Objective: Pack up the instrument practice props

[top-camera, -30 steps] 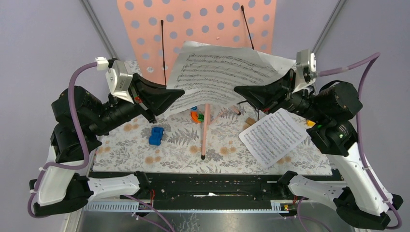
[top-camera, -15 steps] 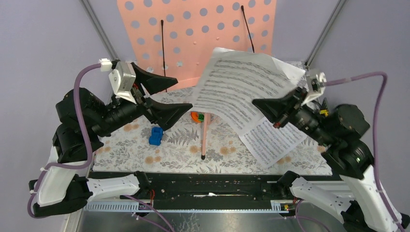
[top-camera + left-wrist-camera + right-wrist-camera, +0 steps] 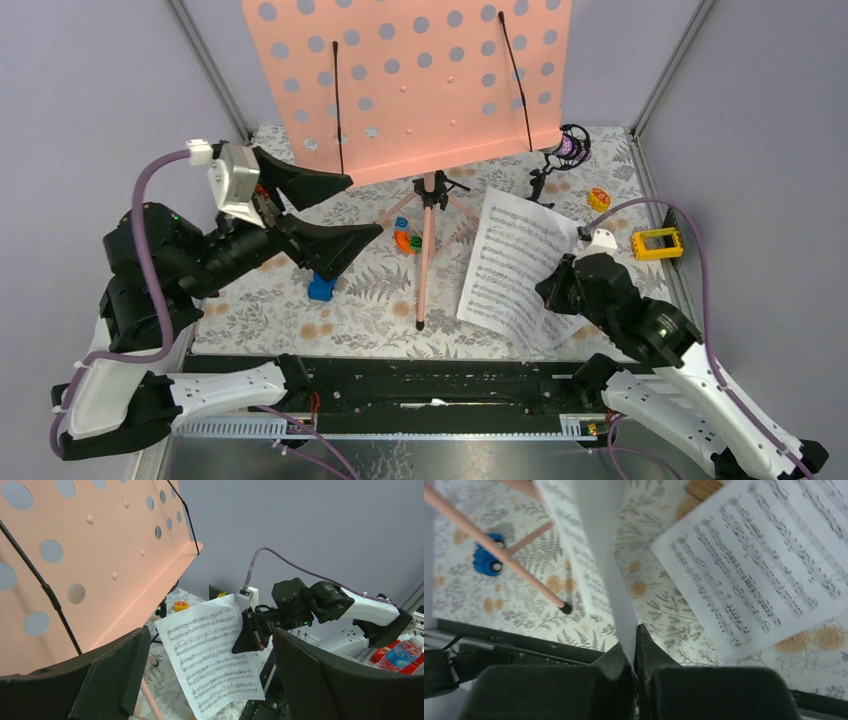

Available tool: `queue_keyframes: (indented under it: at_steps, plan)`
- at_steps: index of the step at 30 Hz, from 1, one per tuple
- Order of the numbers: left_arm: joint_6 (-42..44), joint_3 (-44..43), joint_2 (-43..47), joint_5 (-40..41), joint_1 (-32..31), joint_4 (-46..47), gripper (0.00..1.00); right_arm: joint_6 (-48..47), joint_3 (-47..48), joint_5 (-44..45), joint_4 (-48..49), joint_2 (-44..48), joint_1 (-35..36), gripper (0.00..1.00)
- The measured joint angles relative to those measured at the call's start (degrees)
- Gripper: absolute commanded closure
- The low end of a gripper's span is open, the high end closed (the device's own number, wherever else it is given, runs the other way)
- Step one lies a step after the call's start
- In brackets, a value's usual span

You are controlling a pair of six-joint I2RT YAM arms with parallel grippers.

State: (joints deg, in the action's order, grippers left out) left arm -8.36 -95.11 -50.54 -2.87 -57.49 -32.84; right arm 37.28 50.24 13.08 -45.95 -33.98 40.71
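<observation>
right pincer (image 3: pixel 634 636) pinches a sheet-music page (image 3: pixel 515 262) above a second page (image 3: pixel 764 570) on the bench (image 3: pixel 262 292); left pincer (image 3: pixel 363 207) stands spread, empty.

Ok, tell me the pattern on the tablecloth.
Tablecloth: grey ferns, tan flowers on white; clearest in right wrist view.

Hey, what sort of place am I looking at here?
Probably a robotics lab test cell rather than a music room: plain lilac walls framed by metal struts, two robot arms bolted along the edge of a floral-cloth table, and a music rack staged among toy blocks.
</observation>
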Motion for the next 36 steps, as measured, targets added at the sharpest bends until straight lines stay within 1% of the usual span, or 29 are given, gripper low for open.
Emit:
queue_keyframes:
  at_steps: [2,6,9,11,15,18,24,29,30,32,34,35,36]
  plan:
    - [-0.68,1.07,-0.02,0.09,0.02,-0.09,0.03,2.08,-3.34,1.84,0.07,-0.39,0.00,1.00]
    - [-2.08,3.28,-0.02,0.11,0.02,-0.50,0.03,5.07,-6.91,7.04,1.84,-1.62,0.00,1.00]
    - [-2.78,4.28,0.20,0.15,0.02,-0.57,0.04,5.70,-8.50,11.26,5.29,-4.55,-0.24,1.00]
    - [-3.30,4.55,0.31,0.15,0.02,-0.63,0.03,5.53,-8.85,12.33,7.56,-7.28,-1.18,1.00]
    - [-4.20,4.57,0.31,0.13,0.02,-0.50,0.04,3.85,-8.90,12.41,13.05,-14.32,-6.86,1.00]
    - [-4.70,4.81,0.33,0.13,0.02,-0.52,0.03,1.84,-9.11,11.72,15.26,-17.75,-11.74,1.00]
    - [-5.25,5.77,0.74,0.46,0.02,-0.79,0.03,-1.55,-9.33,11.39,15.65,-18.67,-18.32,1.00]
    - [-5.64,5.79,0.57,0.81,0.02,-0.76,0.03,-2.08,-11.98,11.37,15.34,-17.49,-19.69,1.00]
    - [-5.68,5.79,0.52,0.79,0.02,-0.79,0.03,-2.08,-12.31,11.39,15.17,-17.40,-19.74,0.95]
    - [-5.79,5.81,0.42,0.79,0.02,-0.79,0.02,-2.05,-12.98,11.43,14.71,-17.33,-19.89,0.74]
    - [-5.95,5.90,0.35,0.76,0.02,-0.72,0.02,-1.75,-13.22,11.43,14.36,-17.33,-19.96,0.56]
    - [-6.12,5.97,0.35,0.76,0.02,-0.74,0.02,-1.60,-13.22,11.47,14.29,-17.33,-20.00,0.49]
    - [-6.27,6.08,0.35,0.76,0.02,-0.72,0.02,-1.57,-13.22,11.52,14.16,-17.29,-20.04,0.44]
